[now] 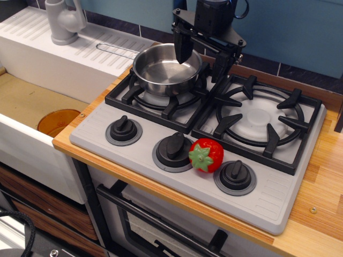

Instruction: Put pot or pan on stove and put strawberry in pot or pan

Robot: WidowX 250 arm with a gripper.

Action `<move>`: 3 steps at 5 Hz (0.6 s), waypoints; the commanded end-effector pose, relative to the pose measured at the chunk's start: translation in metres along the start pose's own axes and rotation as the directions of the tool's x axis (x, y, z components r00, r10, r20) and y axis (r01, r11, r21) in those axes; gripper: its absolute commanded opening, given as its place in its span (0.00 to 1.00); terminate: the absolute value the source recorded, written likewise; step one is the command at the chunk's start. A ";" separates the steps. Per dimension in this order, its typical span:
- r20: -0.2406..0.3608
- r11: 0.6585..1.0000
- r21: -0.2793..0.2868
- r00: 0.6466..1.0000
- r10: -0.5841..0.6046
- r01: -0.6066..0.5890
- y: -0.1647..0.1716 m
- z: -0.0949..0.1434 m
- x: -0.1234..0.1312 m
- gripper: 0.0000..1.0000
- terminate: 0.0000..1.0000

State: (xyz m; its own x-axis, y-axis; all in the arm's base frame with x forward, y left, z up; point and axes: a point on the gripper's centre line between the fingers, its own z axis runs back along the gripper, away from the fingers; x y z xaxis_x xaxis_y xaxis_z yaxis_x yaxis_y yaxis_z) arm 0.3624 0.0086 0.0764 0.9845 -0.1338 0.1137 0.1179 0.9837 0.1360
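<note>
Pan (166,68) sits on stove (96,131) L burner. Gripper (201,62) spread wide at pan's 3 o'clock rim. Strawberry (206,155) at 6 o'clock, btwn knobs (173,146).

The robot is matt black throughout. Its pincer (201,56) has 2 long, narrow, tapering fingers (182,45) fixed to a slanted crossbar beneath a boxy black body. A thin black cable loops beside that body.
</note>
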 end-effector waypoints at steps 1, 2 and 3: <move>0.076 1.000 0.000 0.997 -0.004 0.004 0.005 -0.007 0.007 1.00 0.00; 0.085 1.000 0.003 0.996 -0.003 0.003 0.006 -0.012 0.008 1.00 0.00; 0.086 1.000 0.005 0.996 0.012 -0.013 0.004 -0.018 0.007 1.00 0.00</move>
State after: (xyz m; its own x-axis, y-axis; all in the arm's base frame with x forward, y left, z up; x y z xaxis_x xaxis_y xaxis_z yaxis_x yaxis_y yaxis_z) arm 0.3678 0.0138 0.0488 0.9786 -0.1243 0.1643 0.1029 0.9858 0.1330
